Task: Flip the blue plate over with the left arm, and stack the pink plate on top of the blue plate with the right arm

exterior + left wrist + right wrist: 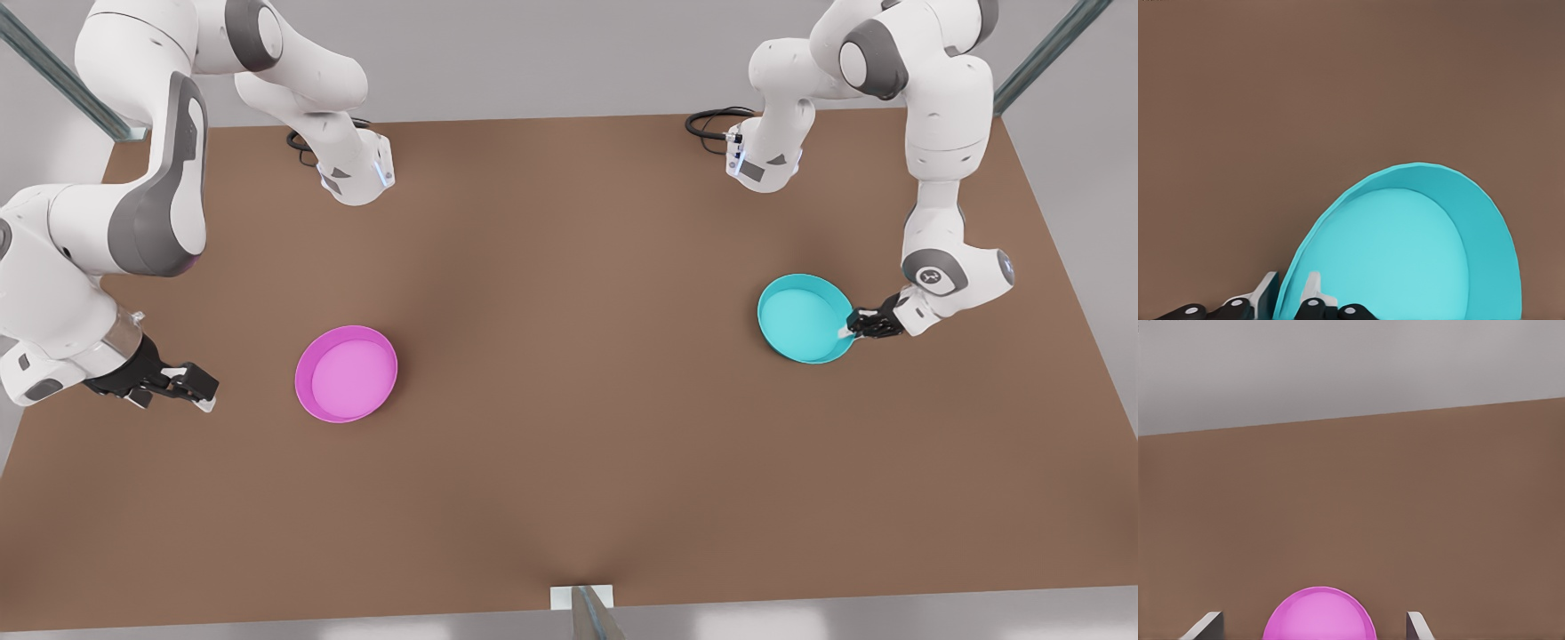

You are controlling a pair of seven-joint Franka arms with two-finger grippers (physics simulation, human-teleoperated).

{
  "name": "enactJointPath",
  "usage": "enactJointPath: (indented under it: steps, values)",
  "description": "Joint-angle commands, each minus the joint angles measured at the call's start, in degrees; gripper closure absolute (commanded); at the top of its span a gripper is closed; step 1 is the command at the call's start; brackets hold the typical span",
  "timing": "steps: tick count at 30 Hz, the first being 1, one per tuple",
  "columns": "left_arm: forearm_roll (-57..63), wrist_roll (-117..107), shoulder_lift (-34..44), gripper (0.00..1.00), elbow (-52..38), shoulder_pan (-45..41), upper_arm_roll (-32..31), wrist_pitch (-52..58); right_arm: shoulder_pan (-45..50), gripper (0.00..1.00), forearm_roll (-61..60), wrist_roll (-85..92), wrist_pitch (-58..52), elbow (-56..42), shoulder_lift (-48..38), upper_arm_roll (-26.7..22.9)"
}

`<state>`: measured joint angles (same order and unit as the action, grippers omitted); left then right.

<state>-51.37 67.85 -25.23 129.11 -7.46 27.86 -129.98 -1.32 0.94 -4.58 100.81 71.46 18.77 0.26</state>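
Two hands, left hand pinching blue plate rim, right hand spread beside pink plate

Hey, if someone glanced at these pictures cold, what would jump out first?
The blue plate, on the front view's right of the brown table, with the left gripper clamped on its rim. Next, the pink plate lying open side up toward the left, the right gripper open beside it, not touching.

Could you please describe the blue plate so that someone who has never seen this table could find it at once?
On the brown table, look to the front view's right, where the left pincer grips a dish by its rim. That round, shallow dish is the blue plate, lying nearly level, open side up; its twin, the pink plate, lies flat and untouched.
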Motion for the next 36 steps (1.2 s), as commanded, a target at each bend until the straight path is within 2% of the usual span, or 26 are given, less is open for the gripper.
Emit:
enactJointPath:
  steps: [1,5,11,24,36]
  values:
    - [0.04,0.0,-0.08,0.68,0.0,-0.01,0.0,-0.01,0.0,0.0,0.03,0.0,0.0,0.0,0.04,0.0]
    - [-0.04,0.0,-0.52,0.68,-0.09,-0.1,-0.09,-0.98,0.0,0.0,0.03,0.0,0.0,-0.09,0.56,0.0]
    - [0.04,0.0,-0.61,0.77,-0.09,-0.1,-0.18,-1.06,0.0,0.0,0.03,0.0,0.0,-0.09,0.56,0.0]
    - [-0.04,-0.09,-1.23,0.78,-0.18,-0.45,-0.26,-1.5,0.0,0.0,-0.06,0.0,0.0,-0.09,0.56,0.0]
    - [0.75,-4.39,2.9,0.79,-3.51,-4.32,0.0,0.25,0.09,0.0,-0.06,0.0,0.0,-0.26,0.56,0.09]
